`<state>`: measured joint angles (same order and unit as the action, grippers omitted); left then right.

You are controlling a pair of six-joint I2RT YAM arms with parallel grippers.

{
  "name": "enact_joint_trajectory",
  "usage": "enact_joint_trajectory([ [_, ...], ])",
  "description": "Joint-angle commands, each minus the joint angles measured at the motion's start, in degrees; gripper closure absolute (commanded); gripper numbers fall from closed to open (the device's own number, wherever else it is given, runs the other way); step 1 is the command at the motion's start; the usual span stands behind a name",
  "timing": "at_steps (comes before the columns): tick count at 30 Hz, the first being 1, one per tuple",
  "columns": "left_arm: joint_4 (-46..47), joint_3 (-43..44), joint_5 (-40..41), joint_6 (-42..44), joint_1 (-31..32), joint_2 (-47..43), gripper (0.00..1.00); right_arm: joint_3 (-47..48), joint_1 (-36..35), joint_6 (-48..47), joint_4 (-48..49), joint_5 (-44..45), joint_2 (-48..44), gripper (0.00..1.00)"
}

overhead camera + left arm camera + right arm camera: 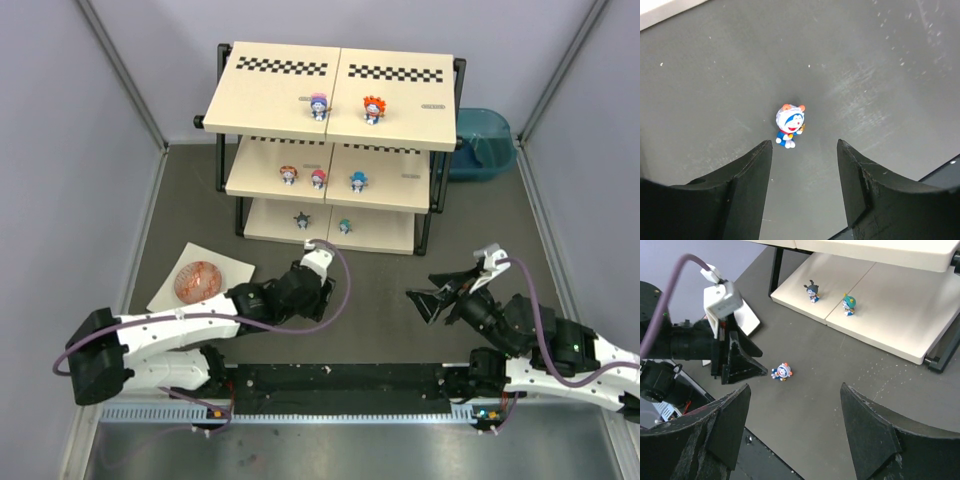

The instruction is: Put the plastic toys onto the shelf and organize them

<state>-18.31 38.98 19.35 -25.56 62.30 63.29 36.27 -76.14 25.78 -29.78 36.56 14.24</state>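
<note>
left claw (804, 145) wide, empty | toy (790, 126) just ahead | right claw (795, 387) wide, empty

Two toys (373, 107) are set upright on the top board of the cream three-tier shelf (262, 100), three more on the middle board and two on the bottom. One white-hooded blue toy (789, 126) is found on the dark table (880, 75), in front of the shelf.

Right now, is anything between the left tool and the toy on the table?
Nothing visible. The toy lies alone on the dark table, just past the open left tool.
</note>
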Motion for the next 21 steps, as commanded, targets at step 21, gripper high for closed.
enact_joint_trajectory([
  [21,-3.6,9.5,1.5,11.1,0.1,17.7,0.33,0.6,-0.8,0.6,-0.8,0.9,-1.9,0.26],
])
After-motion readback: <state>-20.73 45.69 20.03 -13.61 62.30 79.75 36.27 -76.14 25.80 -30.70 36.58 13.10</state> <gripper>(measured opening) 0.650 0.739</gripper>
